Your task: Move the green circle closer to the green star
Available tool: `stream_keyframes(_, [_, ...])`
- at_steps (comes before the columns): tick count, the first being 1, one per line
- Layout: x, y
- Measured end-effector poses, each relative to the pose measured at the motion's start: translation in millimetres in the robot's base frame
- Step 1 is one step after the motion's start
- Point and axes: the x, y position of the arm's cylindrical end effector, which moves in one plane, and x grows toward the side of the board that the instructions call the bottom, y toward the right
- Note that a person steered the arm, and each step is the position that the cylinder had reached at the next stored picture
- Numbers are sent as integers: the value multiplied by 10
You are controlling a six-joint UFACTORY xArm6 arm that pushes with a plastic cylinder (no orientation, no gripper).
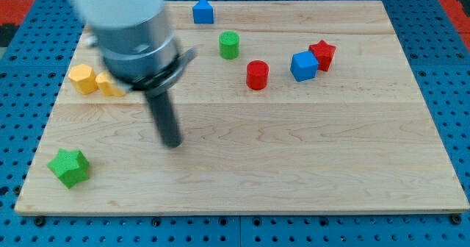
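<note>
The green circle (229,45), a short cylinder, stands near the view's top, a little left of centre. The green star (69,166) lies at the view's bottom left, near the board's corner. My tip (172,142) is the lower end of the dark rod, left of centre on the board. It is well below and left of the green circle and to the right of and slightly above the green star. It touches no block.
A blue house-shaped block (203,12) sits at the top edge. A red cylinder (257,75), a blue cube (303,65) and a red star (322,54) sit right of centre. Two yellow blocks (84,79) lie at the left, one partly hidden by the arm.
</note>
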Motion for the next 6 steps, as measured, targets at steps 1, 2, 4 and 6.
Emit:
stream_keyframes(1, [-584,571])
stream_keyframes(2, [-996,496])
stream_keyframes(4, [-1741,1142])
stream_keyframes(6, [-1377,-83])
